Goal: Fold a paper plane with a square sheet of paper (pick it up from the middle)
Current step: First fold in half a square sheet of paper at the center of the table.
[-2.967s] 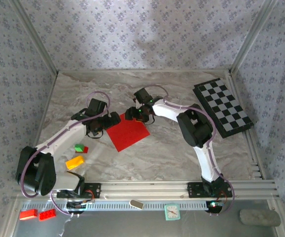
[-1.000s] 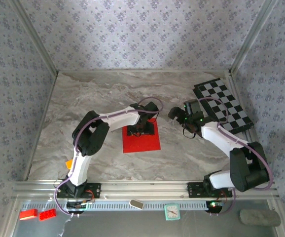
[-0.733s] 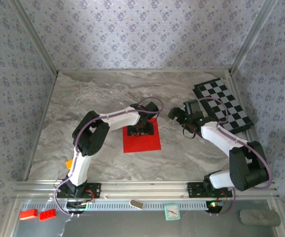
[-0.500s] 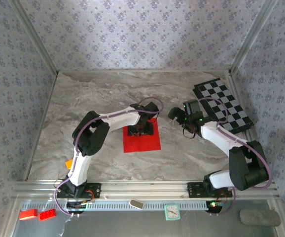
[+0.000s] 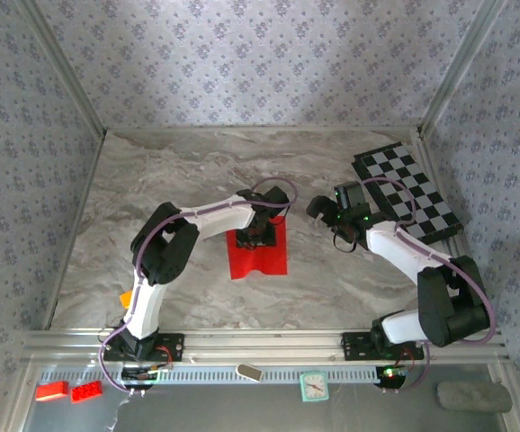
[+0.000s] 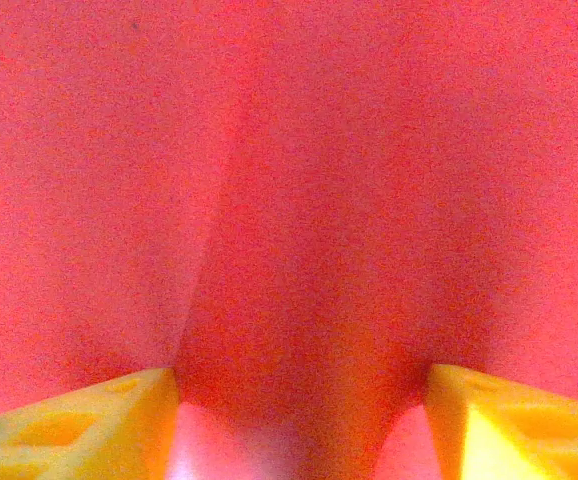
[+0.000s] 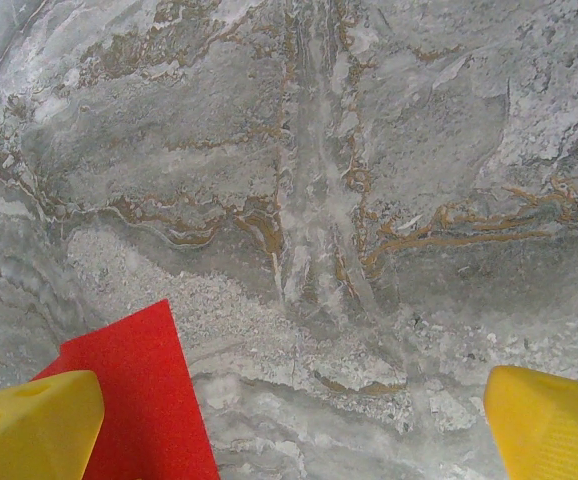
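The square sheet of paper is bright red and lies at the table's middle, pulled narrower and buckled. My left gripper points straight down onto its far half. In the left wrist view the paper covers everything, and a raised hump of it stands between the yellow fingertips of the left gripper, whose jaws are still well apart. My right gripper hovers open to the right of the sheet. In the right wrist view the right gripper spans bare marble, with a corner of the paper by its left finger.
A black-and-white checkered board lies at the back right. Red bricks sit on the near ledge at the left, with a small clock and a grey pad further right. An orange brick peeks out by the left arm.
The left jaws have drawn closer together on the sheet. The paper has gone from a flat square to a narrower, buckled shape. The right arm has risen and swung away from the sheet.
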